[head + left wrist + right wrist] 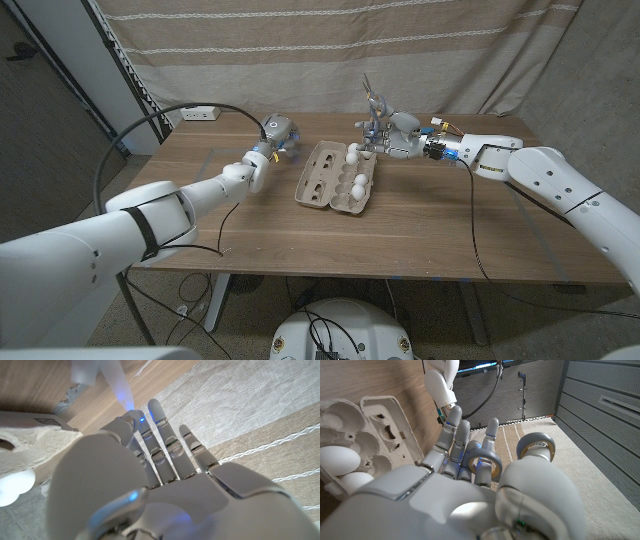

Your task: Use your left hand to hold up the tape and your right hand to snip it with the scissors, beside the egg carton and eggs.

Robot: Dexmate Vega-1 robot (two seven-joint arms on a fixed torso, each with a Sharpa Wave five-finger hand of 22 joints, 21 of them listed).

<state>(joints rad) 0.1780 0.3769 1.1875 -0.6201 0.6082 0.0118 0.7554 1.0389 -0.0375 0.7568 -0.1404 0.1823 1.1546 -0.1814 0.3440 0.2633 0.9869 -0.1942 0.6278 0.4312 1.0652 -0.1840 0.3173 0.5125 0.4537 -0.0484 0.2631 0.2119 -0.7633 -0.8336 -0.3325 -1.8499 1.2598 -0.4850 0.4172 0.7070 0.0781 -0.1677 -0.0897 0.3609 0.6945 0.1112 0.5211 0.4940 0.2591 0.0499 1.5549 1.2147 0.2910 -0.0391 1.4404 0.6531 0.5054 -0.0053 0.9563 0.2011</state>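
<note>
Left of the egg carton (337, 177), the robot's left hand (273, 138) is raised above the wooden table (420, 235) with a strip of tape (279, 127) gripped in it. From the left wrist camera the same hand (150, 480) shows its fingers (160, 435) straight and close together, and a pale translucent strip of tape (117, 385) rises from the fingertips, glowing faintly blue where it meets them. On the far side of the carton the right hand (385, 135) holds the scissors (373, 103) upright, their thin metal blades pointing up against the curtain (330, 50). The right wrist camera shows the scissor handles (536, 450) as grey loops with that hand's (470, 475) fingers threaded through them. Whether the blades are parted cannot be told. Between the two hands the grey cardboard carton lies open on the table, with white eggs (355, 170) sitting in the cups of its right-hand half.
</note>
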